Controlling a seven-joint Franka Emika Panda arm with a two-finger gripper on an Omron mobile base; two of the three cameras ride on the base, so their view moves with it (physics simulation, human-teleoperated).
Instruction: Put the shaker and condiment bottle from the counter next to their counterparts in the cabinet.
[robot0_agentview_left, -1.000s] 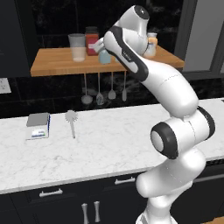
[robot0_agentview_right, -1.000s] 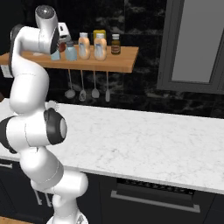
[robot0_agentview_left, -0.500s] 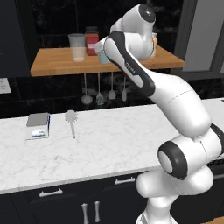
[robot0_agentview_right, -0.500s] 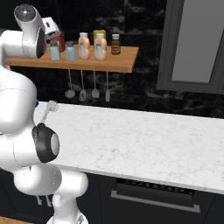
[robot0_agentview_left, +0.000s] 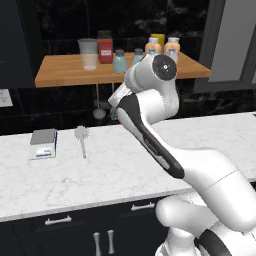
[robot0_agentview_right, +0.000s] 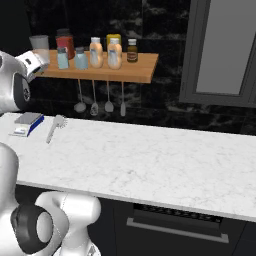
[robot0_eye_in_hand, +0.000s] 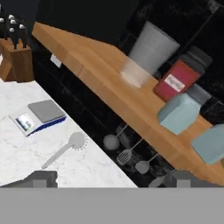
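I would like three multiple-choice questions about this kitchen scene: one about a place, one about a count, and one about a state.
1. Where does the small scale lie?
A. on the wooden shelf
B. on the white counter, left of the brush
C. in an open drawer

2. How many orange-tan bottles stand on the shelf?
A. one
B. two
C. four

3. How do the utensils under the shelf sit?
A. hanging down from it
B. lying on the counter
C. standing in a jar

Answers: 1 B, the left base view shows it on the marble beside the brush. 2 B, the right base view shows a pair side by side. 3 A, they dangle below the board.
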